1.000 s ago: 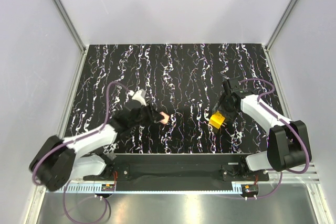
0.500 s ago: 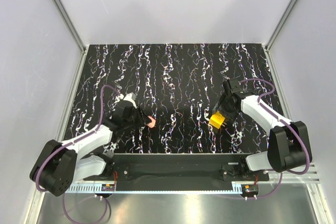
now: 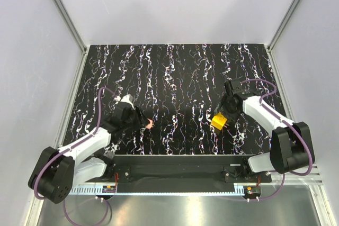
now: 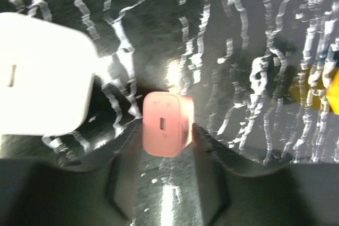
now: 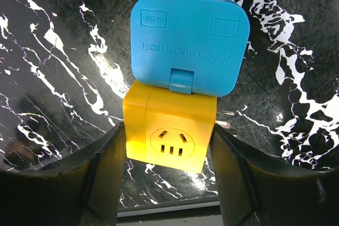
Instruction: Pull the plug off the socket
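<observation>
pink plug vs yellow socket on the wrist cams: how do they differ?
Colour: the pink plug is pale pink, the yellow socket bright yellow.
Face: the pink plug shows one small slot port, the yellow socket a five-slot outlet.
Add-on: the yellow socket carries a blue lid hinged open; the pink plug has none.
Shared: both are blocky and sit between fingers, plug in the left gripper, socket in the right gripper.

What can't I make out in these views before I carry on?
Left wrist: whether the left end effector grips the pink plug or merely flanks it; blur and glare hide the contact.
Left wrist: white block, cut by the left edge, overexposed.
Top view: plug pins, too small.
Right wrist: yellow socket's far face, behind the blue panel.
</observation>
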Tool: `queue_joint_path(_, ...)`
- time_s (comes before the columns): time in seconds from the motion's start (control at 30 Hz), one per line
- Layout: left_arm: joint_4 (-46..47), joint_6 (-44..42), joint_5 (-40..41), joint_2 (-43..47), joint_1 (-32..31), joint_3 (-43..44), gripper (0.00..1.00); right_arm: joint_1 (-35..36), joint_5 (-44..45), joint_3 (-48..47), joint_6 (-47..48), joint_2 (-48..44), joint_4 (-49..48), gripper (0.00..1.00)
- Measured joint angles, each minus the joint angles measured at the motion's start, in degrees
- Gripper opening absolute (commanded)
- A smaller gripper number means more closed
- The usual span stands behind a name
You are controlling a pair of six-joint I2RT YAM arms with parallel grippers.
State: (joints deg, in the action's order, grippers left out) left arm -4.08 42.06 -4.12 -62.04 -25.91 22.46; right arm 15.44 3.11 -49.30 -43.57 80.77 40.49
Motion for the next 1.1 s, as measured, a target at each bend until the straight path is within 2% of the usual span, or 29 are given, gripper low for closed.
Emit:
queue_joint_path(0.1, -3.1, -0.5, 1.2, 1.3, 0.2, -0.1, 0.66, 0.1, 0.1, 0.0, 0.1, 0.0, 0.0, 0.0)
queue_joint_path(0.27, -6.8, -0.7, 3.1, 4.3, 0.3, -0.1, 0.7, 0.3, 0.3, 0.0, 0.3, 0.0, 0.0, 0.0)
queue_joint_path(0.63, -7.7, -0.7, 0.2, 14.5, 0.2, -0.1, 0.68, 2.0, 1.4, -0.4, 1.6, -0.2, -0.4, 0.0)
queue_joint_path(0.8, -3.1, -0.5, -3.8, 13.9, -1.9, -0.1, 0.67, 3.3, 2.5, -0.4, 2.2, -0.4, -1.0, 0.0)
queue_joint_path(0.9, 0.3, -0.1, -5.0, 9.9, -5.8, 0.1, 0.65, 3.5, 2.9, -0.3, 2.2, -0.6, -1.1, 0.08)
queue_joint_path(0.93, 1.2, 0.2, -5.0, 8.3, -7.5, 0.3, 0.65, 3.5, 3.0, -0.2, 2.2, -0.6, -1.2, 0.16)
queue_joint_path(0.97, 2.1, 0.3, -5.0, 6.8, -9.1, 0.5, 0.65, 3.6, 3.1, -0.2, 2.2, -0.7, -1.2, 0.18)
queue_joint_path(1.03, 3.7, 1.0, -4.3, 4.5, -12.5, 0.9, 0.65, 3.7, 3.3, -0.2, 2.2, -0.7, -1.2, 0.3)
queue_joint_path(1.1, 5.6, 1.5, -4.0, 2.2, -15.5, 1.7, 0.65, 3.7, 3.3, -0.2, 2.2, -0.7, -1.2, 0.38)
